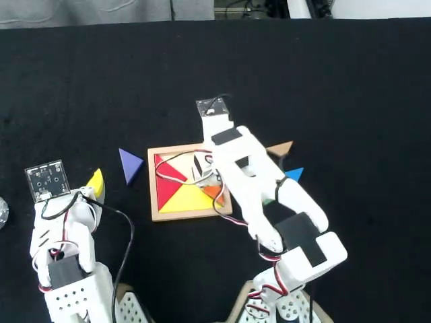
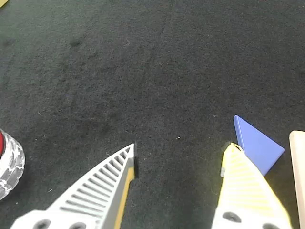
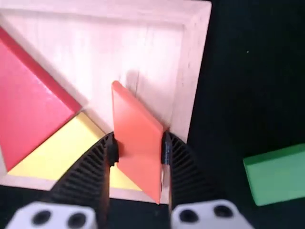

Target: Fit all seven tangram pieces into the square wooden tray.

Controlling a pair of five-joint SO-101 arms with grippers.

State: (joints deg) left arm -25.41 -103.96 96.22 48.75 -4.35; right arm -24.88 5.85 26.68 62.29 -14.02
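Note:
The square wooden tray point(image 1: 154, 195) lies mid-table and holds a red triangle point(image 1: 168, 176) and a yellow triangle point(image 1: 185, 200). My right gripper point(image 3: 138, 143) hangs over the tray's right part, shut on an orange piece point(image 3: 133, 114) that is held flat above the bare wood by the tray's rim point(image 3: 190, 71). A purple triangle point(image 1: 129, 164) rests on the cloth left of the tray. My left gripper point(image 2: 182, 157) is open just short of the purple triangle point(image 2: 257, 145), its yellow finger point(image 2: 240, 176) close beside it. Right of the tray lie a brown piece point(image 1: 279, 149), a blue piece point(image 1: 293, 174) and a green piece point(image 3: 276, 174).
A small round object point(image 1: 2, 212) sits at the table's left edge, near my left arm point(image 1: 64, 235). Black cloth covers the whole table. The right arm point(image 1: 256, 182) hides the tray's right side from above.

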